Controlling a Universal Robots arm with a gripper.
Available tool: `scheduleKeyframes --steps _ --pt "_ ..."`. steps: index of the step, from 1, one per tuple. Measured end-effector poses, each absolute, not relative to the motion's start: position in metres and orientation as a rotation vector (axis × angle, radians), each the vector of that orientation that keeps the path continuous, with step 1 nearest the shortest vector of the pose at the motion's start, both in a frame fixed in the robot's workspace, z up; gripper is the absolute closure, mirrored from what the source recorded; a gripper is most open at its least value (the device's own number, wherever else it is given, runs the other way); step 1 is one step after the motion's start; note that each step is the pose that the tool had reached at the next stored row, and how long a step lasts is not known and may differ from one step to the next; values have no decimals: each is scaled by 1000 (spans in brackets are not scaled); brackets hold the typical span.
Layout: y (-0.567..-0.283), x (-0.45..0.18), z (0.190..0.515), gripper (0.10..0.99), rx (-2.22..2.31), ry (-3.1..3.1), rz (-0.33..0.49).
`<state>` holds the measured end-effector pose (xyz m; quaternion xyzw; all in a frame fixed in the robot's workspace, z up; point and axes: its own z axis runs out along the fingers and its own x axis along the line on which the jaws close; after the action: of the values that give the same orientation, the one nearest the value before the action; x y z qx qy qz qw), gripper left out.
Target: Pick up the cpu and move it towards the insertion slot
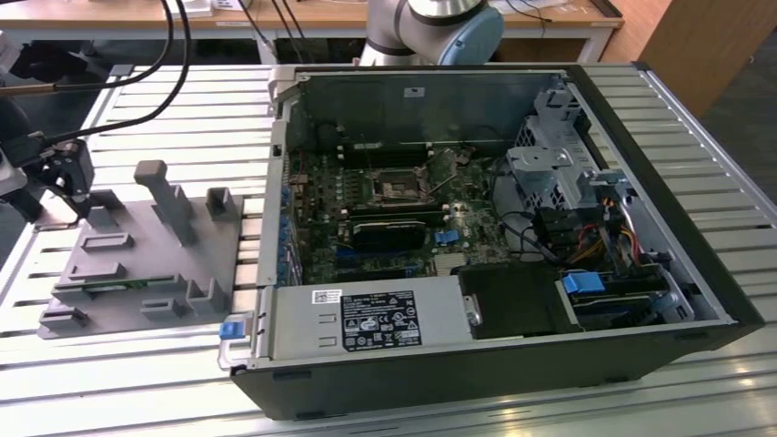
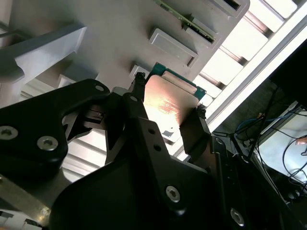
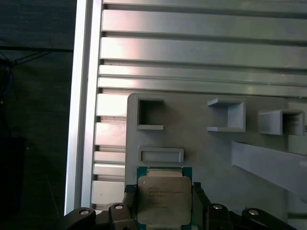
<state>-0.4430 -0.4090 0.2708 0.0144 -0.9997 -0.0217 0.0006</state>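
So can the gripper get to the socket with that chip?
Likely yes: the case is open on top and nothing seems to cover the socket; cables lie off to the exterior view's right. The gripper holds the chip over the grey plate.

You have no print here that can be read. The cpu [image 3: 160,199] carries a few lines of fine dark lettering on its metal top, too small to make out. In the exterior view, the power supply [image 1: 291,330] at 6 o'clock in the case [image 1: 486,382] bears a black label [image 1: 378,320] with white marks and a white sticker [image 1: 326,294] at the label's 10 o'clock. A second sticker [image 1: 414,91] sits on the case wall at 12 o'clock. All are illegible.
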Motion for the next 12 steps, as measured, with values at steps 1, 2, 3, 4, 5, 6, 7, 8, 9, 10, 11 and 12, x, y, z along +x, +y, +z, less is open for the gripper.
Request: scheduleKeyframes --steps 1,2,3,4,5,6,7,8,9,10,11,12 --pt "-409 -443 271 545 45 -3139 -68" --pt "-409 -443 272 545 45 -3139 -68" --pt "-409 -443 272 545 45 -3139 -68" --pt "-409 -443 272 545 45 -3139 -68" --pt "-409 -443 273 545 45 -3139 -68" --pt "-409 -443 273 545 45 -3139 -68" --pt "-409 -443 273 545 45 -3139 -68" --pt "-409 -443 274 545 45 -3139 -68" --pt "-409 -443 274 545 45 -3139 -68" --pt "-409 -443 274 545 45 -3139 -68" --pt "-409 -443 275 545 45 -3139 -68" --pt "-409 -443 275 545 45 -3139 -68"
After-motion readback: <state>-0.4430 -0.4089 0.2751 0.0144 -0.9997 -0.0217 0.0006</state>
